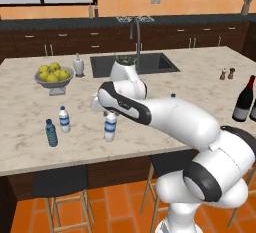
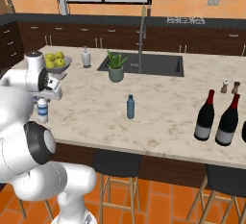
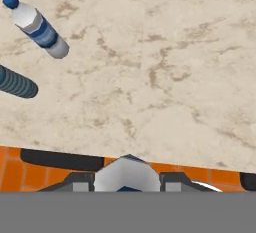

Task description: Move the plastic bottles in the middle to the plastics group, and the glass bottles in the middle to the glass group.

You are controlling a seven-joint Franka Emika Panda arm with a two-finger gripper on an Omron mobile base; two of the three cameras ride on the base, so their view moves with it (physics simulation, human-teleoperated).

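Note:
My gripper is shut on the top of a clear plastic bottle with a blue label, held upright at the counter near its front edge. From the hand view, that bottle's top sits between my gripper fingers. The plastics group stands just to the left: a clear labelled bottle and a blue-tinted one. Another blue-tinted plastic bottle stands mid-counter. At least three dark glass bottles form the glass group at the right.
A fruit bowl and a white soap dispenser stand at the back left. A potted plant sits beside the sink. Small shakers stand at the far right. Stools are tucked under the counter's front edge.

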